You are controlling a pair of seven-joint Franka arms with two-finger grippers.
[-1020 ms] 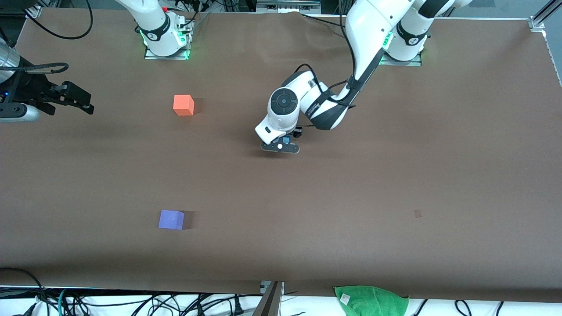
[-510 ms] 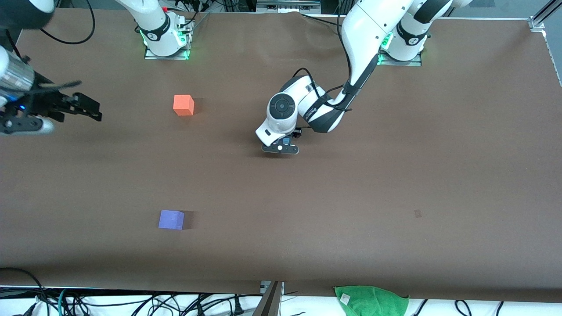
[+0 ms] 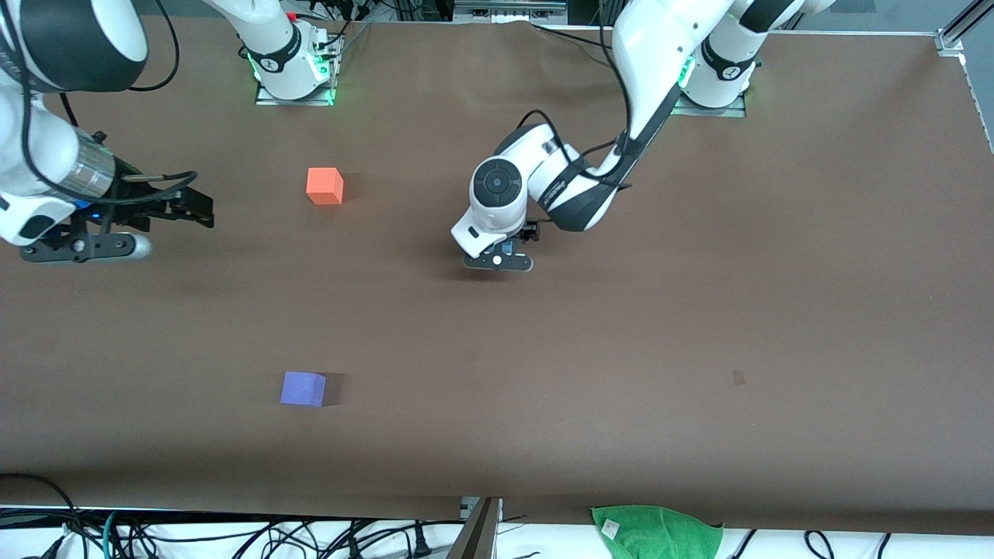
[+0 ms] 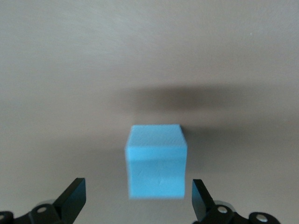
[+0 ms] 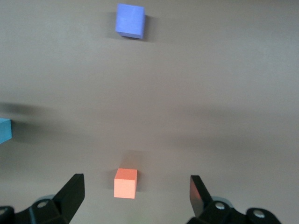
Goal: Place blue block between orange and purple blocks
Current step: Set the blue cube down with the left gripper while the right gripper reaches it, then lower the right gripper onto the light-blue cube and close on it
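Left gripper [image 4: 136, 205], fingers spread, straddles the blue block [image 4: 156, 161] mid-table, just released, so lifting away comes next, while the right gripper [image 3: 203, 210], also spread, moves in high above the table.

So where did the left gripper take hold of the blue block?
Probably straight down from above, pinching the two opposite side faces. The blue block sits flat on the table, squarely between the open fingers of the left gripper, with nothing beside it.
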